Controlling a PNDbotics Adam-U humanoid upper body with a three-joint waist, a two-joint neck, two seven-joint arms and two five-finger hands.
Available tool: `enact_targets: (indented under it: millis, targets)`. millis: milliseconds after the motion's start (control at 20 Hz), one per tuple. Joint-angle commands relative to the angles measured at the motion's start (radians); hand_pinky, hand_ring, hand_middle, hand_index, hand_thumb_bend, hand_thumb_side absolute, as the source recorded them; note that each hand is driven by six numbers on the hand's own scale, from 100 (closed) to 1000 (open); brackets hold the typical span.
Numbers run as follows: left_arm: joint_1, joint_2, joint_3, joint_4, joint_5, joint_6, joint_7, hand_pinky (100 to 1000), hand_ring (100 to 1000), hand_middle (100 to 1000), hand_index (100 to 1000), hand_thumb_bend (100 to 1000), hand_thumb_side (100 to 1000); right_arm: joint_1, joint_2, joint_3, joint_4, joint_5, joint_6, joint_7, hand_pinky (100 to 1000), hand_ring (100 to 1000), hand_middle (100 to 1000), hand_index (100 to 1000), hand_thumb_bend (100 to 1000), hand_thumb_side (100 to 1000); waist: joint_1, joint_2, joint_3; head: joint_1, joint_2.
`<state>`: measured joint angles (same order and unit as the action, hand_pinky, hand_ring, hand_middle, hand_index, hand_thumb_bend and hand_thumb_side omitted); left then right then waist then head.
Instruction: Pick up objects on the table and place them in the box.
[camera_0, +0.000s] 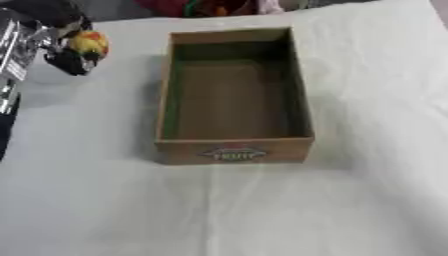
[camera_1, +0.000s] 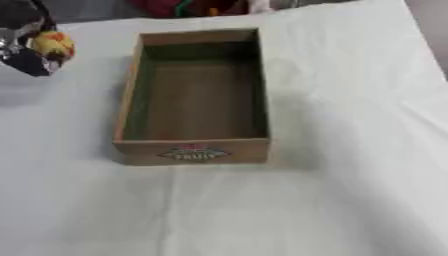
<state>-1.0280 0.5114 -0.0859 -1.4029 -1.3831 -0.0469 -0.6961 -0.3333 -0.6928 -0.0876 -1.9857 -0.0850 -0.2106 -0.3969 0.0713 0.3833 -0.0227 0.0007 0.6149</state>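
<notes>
In the upper left of the frame the left hand (camera_0: 66, 55) hangs above the white table (camera_0: 367, 150), its dark fingers curled round a small yellow and orange object (camera_0: 89, 43), which it holds up off the cloth. The object is too blurred to name; only its rounded shape and colours show. The box (camera_0: 234, 150), an open brown tray with a label on its near wall, sits in the middle of the frame with nothing visible inside, and it lies to the right of the hand with a strip of bare cloth between them. The right hand shows in neither view. The likely trouble is in the carry: the object seems to sit at the fingertips rather than deep in the palm, so it could slip out before it clears the box's left wall and land on the cloth. A low approach could also knock that wall and shove the box across the table, since it looks light and nothing holds it.
</notes>
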Motion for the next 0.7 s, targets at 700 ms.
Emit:
enact_targets:
  millis: [700]
  targets:
    - [-0.087, -0.253, -0.161, -0.16, 0.023, 0.064, 0.31, 291, 459, 497, 623, 100, 353, -0.037, -0.026, -0.008, -0.014, -0.034, -0.01, 0.01, 622, 638, 739, 842, 100, 865, -0.009, -0.032, -0.015, -0.003, 0.004]
